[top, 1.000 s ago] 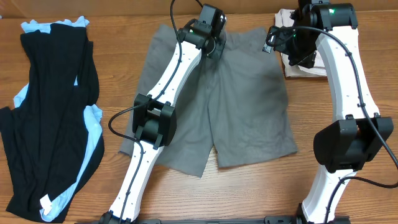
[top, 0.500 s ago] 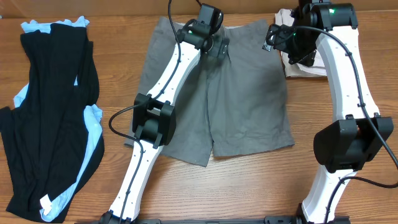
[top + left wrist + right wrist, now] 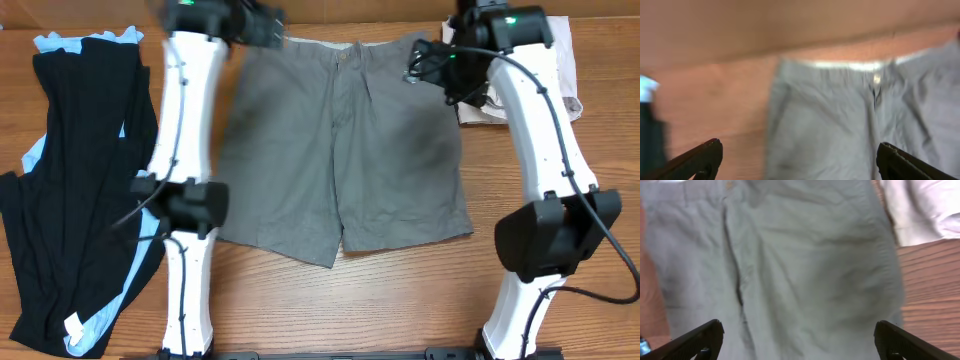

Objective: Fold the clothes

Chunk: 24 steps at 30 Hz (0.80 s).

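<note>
Shorts (image 3: 350,150), grey: flat at table (image 3: 400,300) centre, waistband at 12 o'clock, laid out so you can take its corners. Left gripper (image 3: 799,155): near the 10 o'clock corner, spread, empty. Right gripper (image 3: 797,332): over the 2 o'clock corner, spread, empty. Dark garments (image 3: 80,180) at 9; pale clothing (image 3: 560,70) at 2.

A long black garment (image 3: 85,170) lies spread down the left side of the wooden table (image 3: 400,300), reaching from the upper left corner to the lower left edge of the overhead view. A light-blue garment (image 3: 48,44) lies under it, showing past its top edge and along its right side. A small white tag (image 3: 75,324) sits near the black garment's lower end. In the upper right corner a pale beige garment (image 3: 568,60) lies bunched and partly hidden. In the right wrist view it fills the upper right and looks nearly white.
</note>
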Motion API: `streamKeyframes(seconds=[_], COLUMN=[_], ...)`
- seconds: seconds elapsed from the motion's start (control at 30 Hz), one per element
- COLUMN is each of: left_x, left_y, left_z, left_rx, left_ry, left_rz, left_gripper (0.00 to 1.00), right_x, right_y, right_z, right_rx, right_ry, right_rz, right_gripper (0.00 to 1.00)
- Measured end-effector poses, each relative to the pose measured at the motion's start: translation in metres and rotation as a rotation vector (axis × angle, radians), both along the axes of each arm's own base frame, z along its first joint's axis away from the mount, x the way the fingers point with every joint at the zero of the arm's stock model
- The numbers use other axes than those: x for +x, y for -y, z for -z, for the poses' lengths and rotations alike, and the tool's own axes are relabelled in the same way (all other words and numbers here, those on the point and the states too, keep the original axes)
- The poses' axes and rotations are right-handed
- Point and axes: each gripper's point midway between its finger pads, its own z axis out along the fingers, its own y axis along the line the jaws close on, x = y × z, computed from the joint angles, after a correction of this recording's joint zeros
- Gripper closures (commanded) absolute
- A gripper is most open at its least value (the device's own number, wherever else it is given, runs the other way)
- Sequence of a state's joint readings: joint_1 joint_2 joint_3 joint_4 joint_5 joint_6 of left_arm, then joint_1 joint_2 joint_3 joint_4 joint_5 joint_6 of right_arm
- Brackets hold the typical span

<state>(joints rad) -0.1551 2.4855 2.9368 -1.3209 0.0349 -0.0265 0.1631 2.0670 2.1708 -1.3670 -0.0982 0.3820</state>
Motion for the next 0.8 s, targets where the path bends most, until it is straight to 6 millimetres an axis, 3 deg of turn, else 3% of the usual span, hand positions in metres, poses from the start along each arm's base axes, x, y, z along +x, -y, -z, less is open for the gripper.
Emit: streamKeyframes(seconds=[0.1, 0.2, 0.43, 0.63, 0.8], left_x=[-0.008, -0.012, -0.004, 0.015, 0.028], left_y=[-0.01, -0.009, -0.011, -0.016, -0.025], left_z=[-0.041, -0.051, -0.012, 0.031, 0.065], left_rx=[0.005, 0.014, 0.044, 0.056, 0.067], left_ry=[0.083, 0.102, 0.026, -0.01, -0.033], left_rz=[0.01, 0.036, 0.064, 0.067, 0.063], left_gripper=[0.0, 0.0, 0.0, 0.0, 0.0], right_x=[-0.018, -0.045, -0.11, -0.138, -0.143], right_y=[-0.016, -0.023, -0.017, -0.005, -0.003], right_z=[-0.02, -0.051, -0.11, -0.121, -0.123], right_rx=[-0.015, -0.035, -0.087, -0.112, -0.118], right_ry=[0.017, 0.047, 0.117, 0.102, 0.104], right_rz=[-0.026, -0.037, -0.023, -0.008, -0.019], right_gripper=[0.0, 0.0, 0.0, 0.0, 0.0])
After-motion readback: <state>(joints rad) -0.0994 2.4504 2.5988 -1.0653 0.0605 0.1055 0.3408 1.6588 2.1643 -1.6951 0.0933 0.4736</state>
